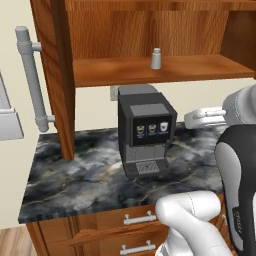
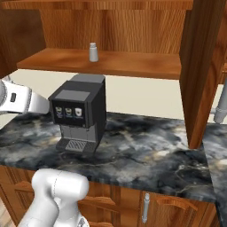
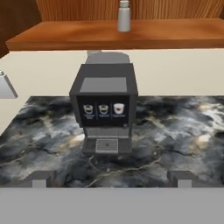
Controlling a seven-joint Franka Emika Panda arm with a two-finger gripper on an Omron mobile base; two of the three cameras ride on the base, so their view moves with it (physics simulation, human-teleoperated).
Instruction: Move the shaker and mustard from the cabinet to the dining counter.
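- Shaker (image 1: 156, 59): small light-grey tapered cylinder with a paler top; stands upright on the shelf (image 1: 150, 72) of the cabinet (image 1: 55, 75), near the shelf's middle; directly above the coffee machine; nothing touches it; seen at the top edge of the hand view (image 3: 124, 16) and in the right base view (image 2: 93, 52).
- Cabinet: reddish-brown wood; doors swung open; a long grey bar handle (image 1: 30, 75) on the left door.
- Coffee machine (image 1: 145, 135): dark grey box with three cup icons on its front panel and a drip grate at the foot; stands on the marbled counter (image 1: 75, 175) beneath the shelf.
- Counter: dark stone with white and gold veins; wooden drawers (image 1: 135, 225) with short metal handles below.
- Gripper (image 3: 111, 179): fingers spread wide, holding nothing; both tips (image 3: 41, 178) sit low in the hand view, well short of the coffee machine and far below the shaker.
- Mustard: location cannot be told.
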